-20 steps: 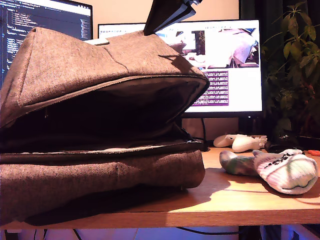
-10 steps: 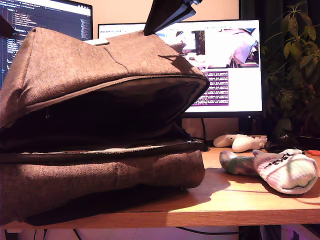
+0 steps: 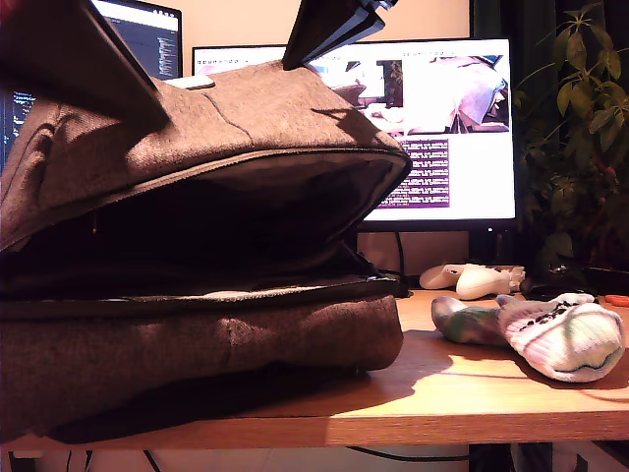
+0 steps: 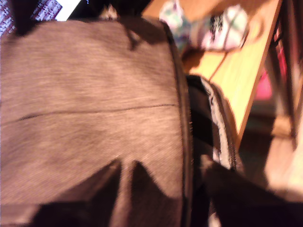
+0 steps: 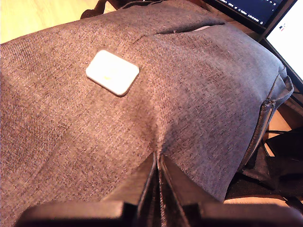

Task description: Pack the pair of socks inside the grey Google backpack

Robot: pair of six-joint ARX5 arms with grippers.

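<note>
My second gripper [image 5: 157,163] was clenched on a pucker of the grey Google backpack [image 3: 197,128], pinching the top flap just beside the white logo patch [image 5: 112,72]. In the exterior view it reached the flap from 12 o'clock, and the flap stood lifted with the dark mouth [image 3: 226,236] gaping toward the camera.

My first gripper [image 4: 161,187] hung over the same flap close to its zipper edge [image 4: 182,118]. Its fingers showed only as dark blurred shapes, so I could not tell whether the jaws were released or clenched. In the exterior view it looked to be the dark form at 10 o'clock of the bag.

The pair of socks [image 3: 560,334] lay on the desk [image 3: 462,393], well apart from the bag, at about 4 o'clock from the mouth. It sat in front of the 2 white controllers [image 3: 472,280]. Its long axis ran roughly 9 to 3 in that view.

From my first gripper's jaws the socks [image 4: 218,23] lay far ahead, past the flap's edge. I judged this the free arm. Its reach would have to cross the whole bag toward 3 o'clock.
</note>
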